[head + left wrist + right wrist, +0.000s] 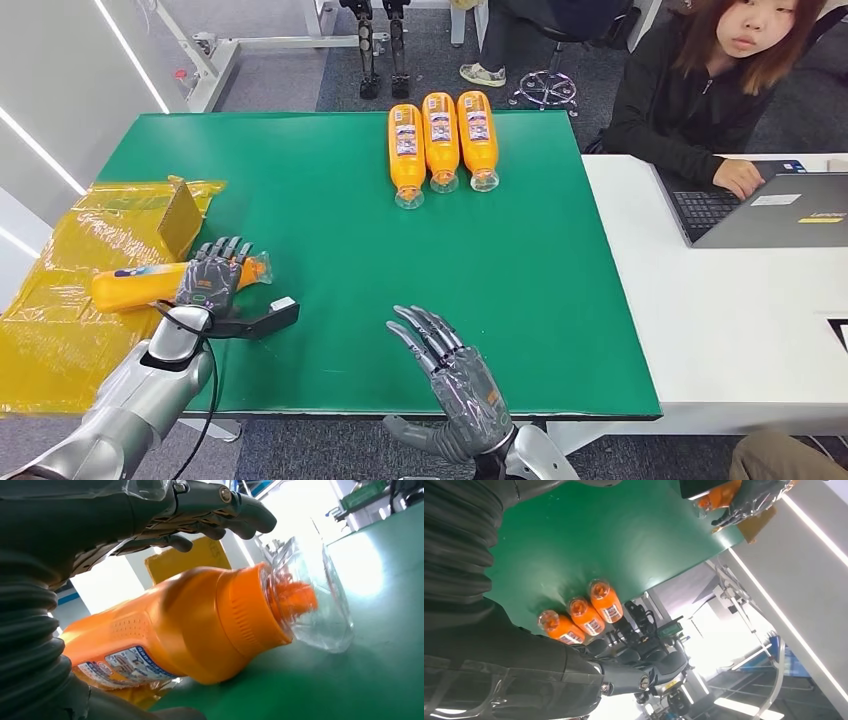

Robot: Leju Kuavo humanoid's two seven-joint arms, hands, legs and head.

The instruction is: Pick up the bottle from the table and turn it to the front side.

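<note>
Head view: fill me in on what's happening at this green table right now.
The robot's left hand is open over an orange bottle lying on its side at the left edge of the green table, next to yellow plastic sheeting. Its right hand hovers open over the near edge, holding nothing. Three more orange bottles lie side by side at the far side. A person sits at a laptop on the white table.

A green bench (pixel 330 240) carries three orange bottles (pixel 441 141) lying side by side at twelve o'clock, and another orange bottle (pixel 135 284) at nine o'clock, beside yellow plastic wrap (pixel 60 300).
</note>
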